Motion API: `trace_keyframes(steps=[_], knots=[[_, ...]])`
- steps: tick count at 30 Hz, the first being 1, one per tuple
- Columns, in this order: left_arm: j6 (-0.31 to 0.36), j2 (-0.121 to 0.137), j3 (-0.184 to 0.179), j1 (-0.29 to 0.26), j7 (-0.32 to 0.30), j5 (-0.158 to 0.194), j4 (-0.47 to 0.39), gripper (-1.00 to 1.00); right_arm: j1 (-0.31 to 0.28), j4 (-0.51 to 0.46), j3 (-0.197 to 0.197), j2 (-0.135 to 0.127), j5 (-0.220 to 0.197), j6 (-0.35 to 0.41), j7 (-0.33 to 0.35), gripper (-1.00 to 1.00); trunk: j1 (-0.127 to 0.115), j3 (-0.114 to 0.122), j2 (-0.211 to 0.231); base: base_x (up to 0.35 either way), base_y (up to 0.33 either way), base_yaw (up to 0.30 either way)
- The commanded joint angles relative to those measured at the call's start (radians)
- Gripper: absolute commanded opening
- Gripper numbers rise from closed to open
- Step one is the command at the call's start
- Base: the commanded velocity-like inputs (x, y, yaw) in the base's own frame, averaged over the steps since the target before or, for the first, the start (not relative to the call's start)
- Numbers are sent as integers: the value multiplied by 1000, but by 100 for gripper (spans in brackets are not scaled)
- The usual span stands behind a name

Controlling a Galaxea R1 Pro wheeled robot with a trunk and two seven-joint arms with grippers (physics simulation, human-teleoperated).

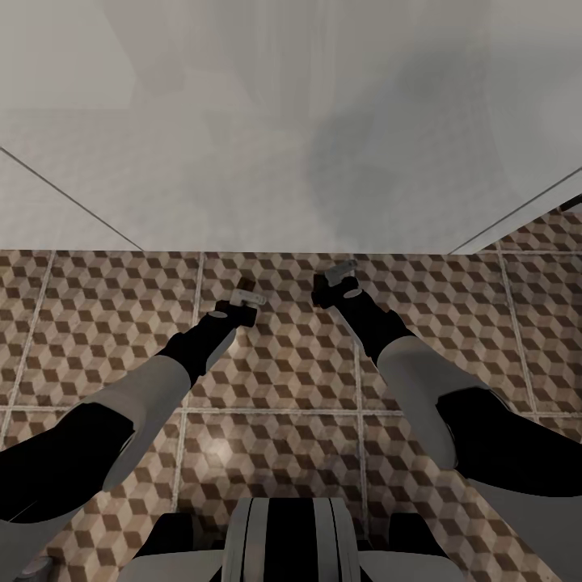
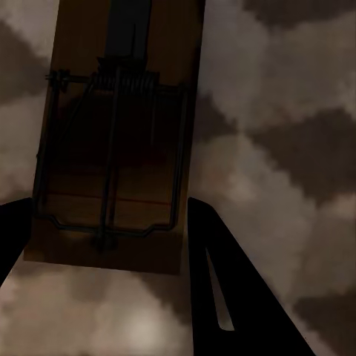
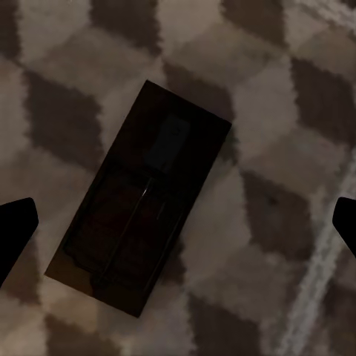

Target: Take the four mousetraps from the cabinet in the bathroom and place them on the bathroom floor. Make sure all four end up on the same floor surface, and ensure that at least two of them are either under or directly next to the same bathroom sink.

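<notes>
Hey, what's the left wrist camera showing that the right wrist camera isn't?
Left wrist view: a brown mousetrap seen close between the left gripper's dark fingers, its wire spring and bar clear; the grip looks closed on it.

Right wrist view: a darker mousetrap lying flat, apart from the right gripper, whose fingertips stand wide at both sides.

Both share the cube-pattern bathroom floor behind.

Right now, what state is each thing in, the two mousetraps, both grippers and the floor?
left gripper: shut on a mousetrap, fingers at its two long edges
mousetrap in the left gripper: held above the tiles
right gripper: open, fingers wide apart, holding nothing
mousetrap under the right gripper: lying flat on the tiles, free of the fingers
bathroom floor: cube-pattern tiles
</notes>
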Motion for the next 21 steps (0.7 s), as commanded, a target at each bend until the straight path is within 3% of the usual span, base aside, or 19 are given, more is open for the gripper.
trace_keyframes(steps=[1,13,14,21], knots=[[6,1,-9,0,10,7,-2,-100,0,-2,3,0,10,7,-1,100,0,0,0,0,0,0],[7,1,-9,0,10,6,-2,-100,0,0,3,0,10,7,-1,100,0,0,0,0,0,0],[7,1,-9,0,10,6,-2,100,0,2,3,0,10,7,-1,100,0,0,0,0,0,0],[8,1,-47,0,10,6,0,100,0,9,3,0,10,-1,-1,100,0,0,0,0,0,0]])
